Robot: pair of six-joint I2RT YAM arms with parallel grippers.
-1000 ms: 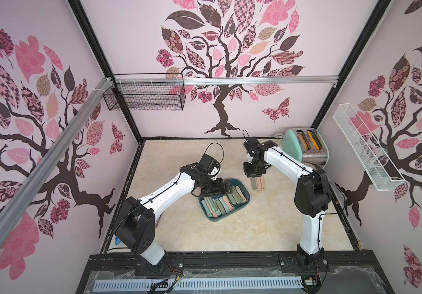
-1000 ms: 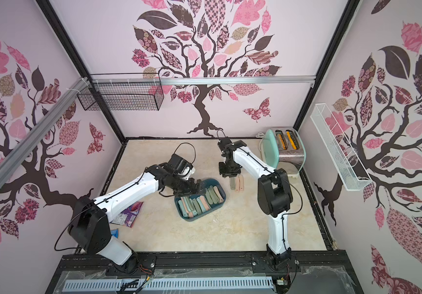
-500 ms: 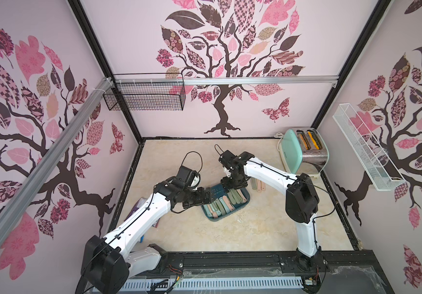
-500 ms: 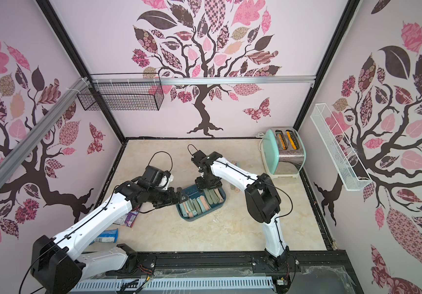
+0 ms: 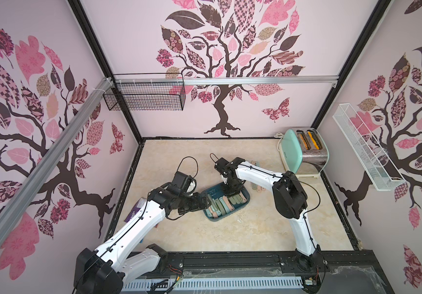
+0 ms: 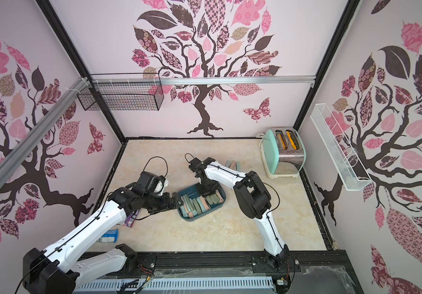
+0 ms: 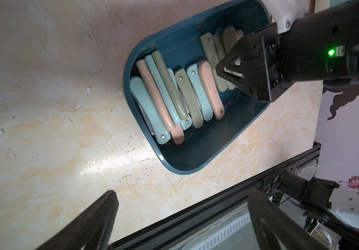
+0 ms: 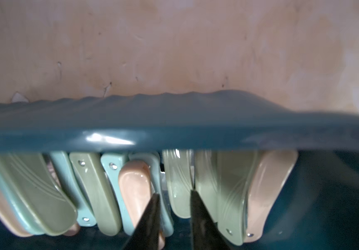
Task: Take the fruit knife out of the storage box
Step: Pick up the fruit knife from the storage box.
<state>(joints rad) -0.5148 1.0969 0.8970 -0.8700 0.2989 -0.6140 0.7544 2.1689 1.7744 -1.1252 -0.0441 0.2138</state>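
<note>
Two arms meet at the storage box [image 5: 235, 212] in both top views. It sits slanted near the middle of the beige surface [image 5: 204, 241], with a row of folded fruit knives [image 5: 221, 206] packed inside. The left arm lies low from its near-left base with the forearm stretched forward and the wrist tilted steeply down. The left fingers [image 5: 204, 201] point at the box's left end, just beside the rim, spread wide and holding nothing. The right arm rises from the near-right base with its elbow high and its forearm running back toward the middle. Its wrist bends straight down, so the right fingers [image 5: 230, 192] dip into the far part of the box. In a top view, loose knives [image 6: 232, 165] lie on the surface beyond that forearm, and a mint toaster [image 6: 283, 152] stands in the far right corner.

From the left wrist, the left fingers [image 7: 96, 225] gape with bare surface between them. The storage box [image 7: 195, 164] lies ahead, and the right fingers [image 7: 241, 52] come down onto the olive knives at one end.

From the right wrist, the right fingers [image 8: 148, 220] are drawn in narrow. They are closing on one olive-green fruit knife [image 8: 178, 190] standing on edge, just inside the storage box's wall [image 8: 174, 134].
</note>
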